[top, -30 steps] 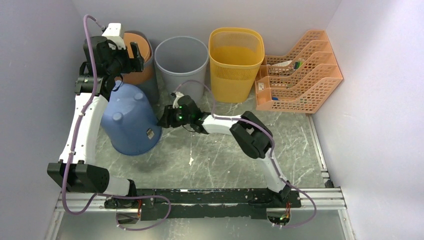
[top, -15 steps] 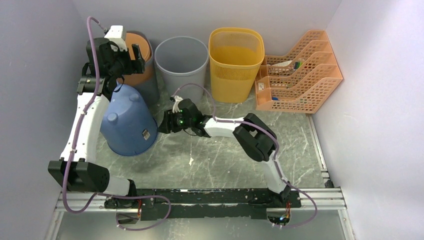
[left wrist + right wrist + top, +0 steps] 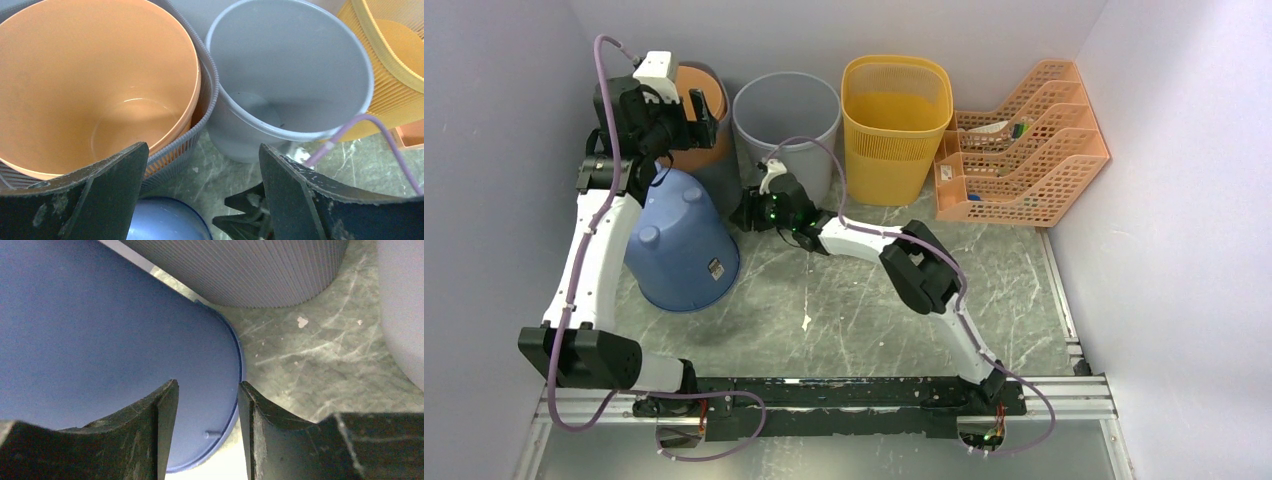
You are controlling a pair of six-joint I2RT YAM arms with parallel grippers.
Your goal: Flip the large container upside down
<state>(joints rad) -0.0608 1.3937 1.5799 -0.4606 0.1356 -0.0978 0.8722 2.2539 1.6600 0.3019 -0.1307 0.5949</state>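
— Since walls close in on the left, top and right of the overhead view, where is there room to move?

— The open stretch is the marble table, across the middle and lower right of the frame. Bins line the upper edge, and a black rail runs along the bottom.

— And the blue container?

— Left of centre, close to the left wall. Its closed base, with small round bumps, faces up and its wider rim is down on the table. So the long axis stands roughly upright. Whether it leans a little I cannot judge.

— The grippers?

— The left gripper hangs at the upper left, above the orange bin, jaws spread wide with nothing between them. The right gripper sits just beside the container's upper right side, jaws about half apart. In its wrist view the blue edge shows through the gap, but nothing looks pinched.

— What do the bins hold?

— The orange bin nests inside a ribbed grey basket, and its plain bottom shows. The grey bin stands just right of it, with a dark speck on its floor. Right again is the yellow mesh basket. At the upper right, the orange file tray has a few small items in its upper slots, too small to name.
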